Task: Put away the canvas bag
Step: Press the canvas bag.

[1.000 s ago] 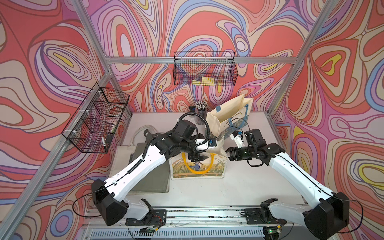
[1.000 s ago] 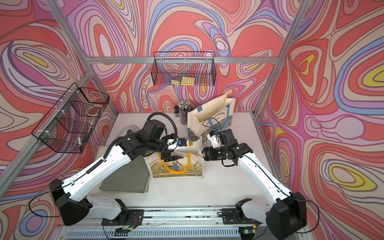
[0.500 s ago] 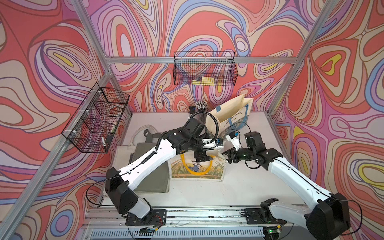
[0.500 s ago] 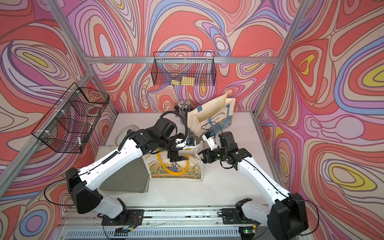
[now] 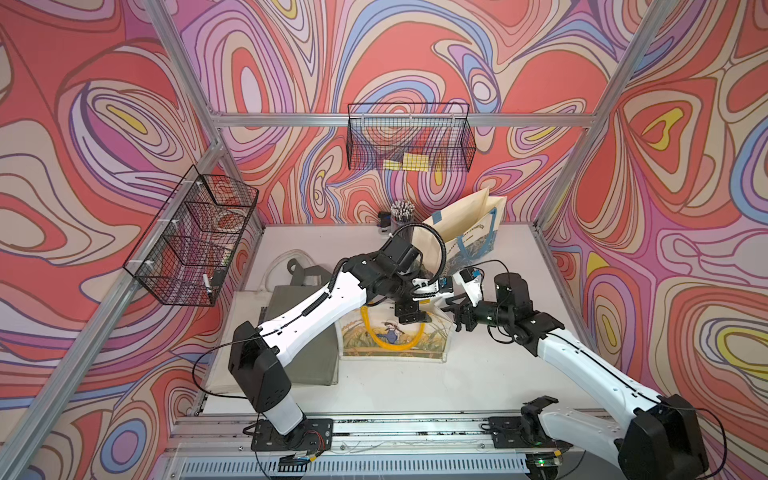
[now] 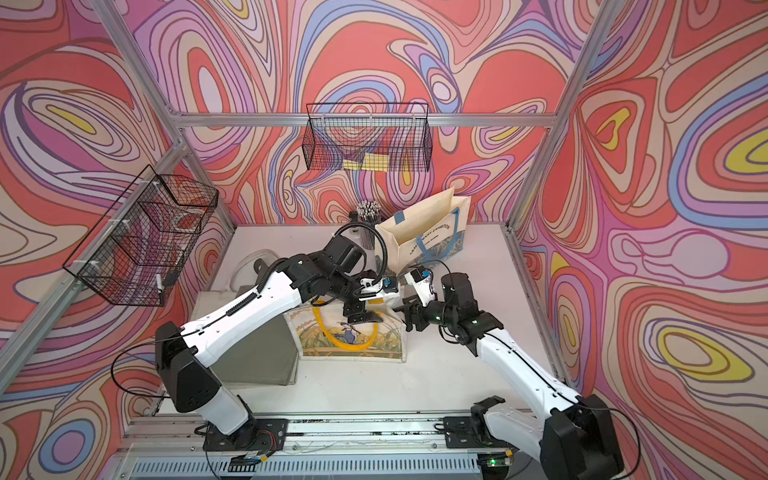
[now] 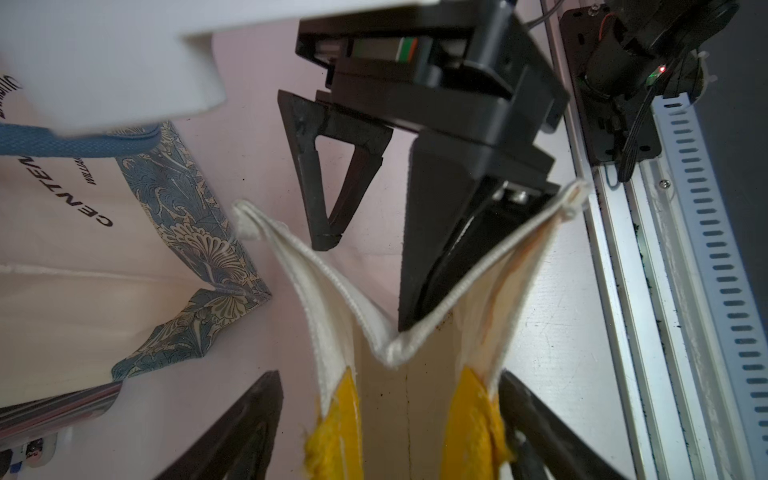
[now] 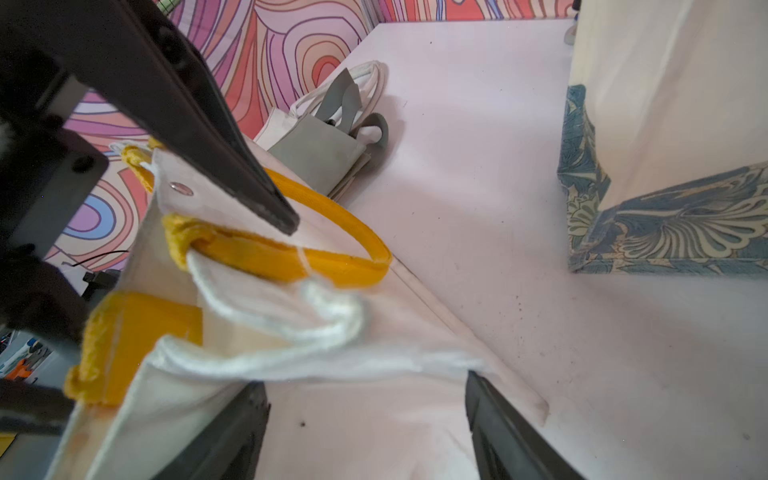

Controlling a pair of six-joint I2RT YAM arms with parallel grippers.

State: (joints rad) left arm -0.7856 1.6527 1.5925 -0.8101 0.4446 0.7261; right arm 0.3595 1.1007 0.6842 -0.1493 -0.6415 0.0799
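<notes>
The canvas bag (image 5: 395,343) (image 6: 353,343), cream with yellow handles and a printed picture, stands low in the middle of the table with its mouth up. My left gripper (image 5: 411,318) (image 7: 390,415) hangs over the mouth, open, its fingers (image 7: 232,432) outside both walls and the yellow handles (image 7: 336,424). My right gripper (image 5: 455,316) (image 8: 365,415) is at the bag's right end, open. The folded white rim (image 8: 311,361) lies between its fingers (image 8: 507,436). Its finger (image 7: 428,249) sits in the end fold, tip hidden behind the rim.
A cream tote with blue handles (image 5: 461,232) stands upright right behind the grippers. A grey bag (image 5: 307,332) lies flat on the left, and a pen cup (image 5: 401,212) stands at the back. Wire baskets hang on the back wall (image 5: 409,139) and left wall (image 5: 191,237).
My right gripper's jaws have opened wider at the bag's end. The left arm has swung in toward the middle, its gripper staying over the bag's mouth.
</notes>
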